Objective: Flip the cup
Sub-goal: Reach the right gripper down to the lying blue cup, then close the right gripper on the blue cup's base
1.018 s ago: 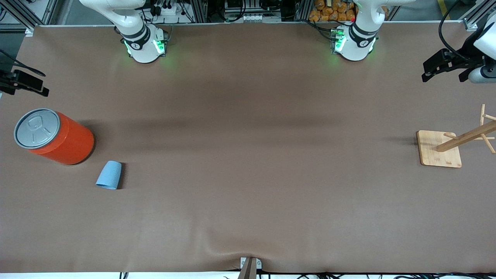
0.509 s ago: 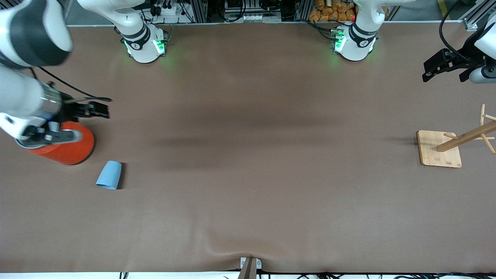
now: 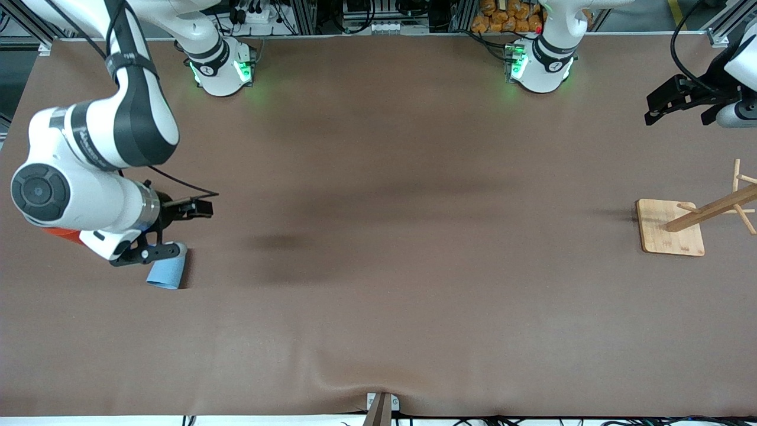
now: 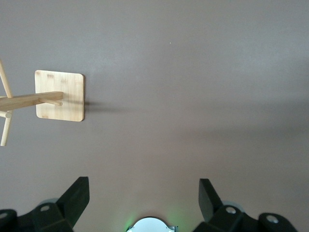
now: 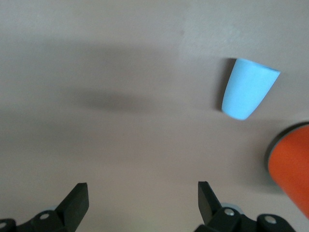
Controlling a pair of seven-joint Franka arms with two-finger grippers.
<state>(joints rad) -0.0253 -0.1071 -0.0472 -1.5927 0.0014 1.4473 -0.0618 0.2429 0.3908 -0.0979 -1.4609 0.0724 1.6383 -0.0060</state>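
The light blue cup [image 3: 164, 276] rests on the brown table near the right arm's end and looks to lie on its side, wide end toward the front camera. My right gripper [image 3: 184, 229] hovers open well above it, one finger overlapping the cup's narrow end in the front view. In the right wrist view the cup [image 5: 248, 88] sits off to one side, outside the empty gap of the right gripper [image 5: 142, 186]. My left gripper [image 3: 677, 115] waits open at the left arm's end; in its own wrist view the left gripper [image 4: 144, 181] holds nothing.
The orange-red can [image 3: 62, 235] stands beside the cup, mostly hidden under the right arm; its side shows in the right wrist view [image 5: 292, 169]. A wooden peg rack on a square base [image 3: 671, 228] stands at the left arm's end, below the left gripper.
The right arm swung in from the table's end, passed over the can and came down over the cup. The cup, the can and the left arm did not move.
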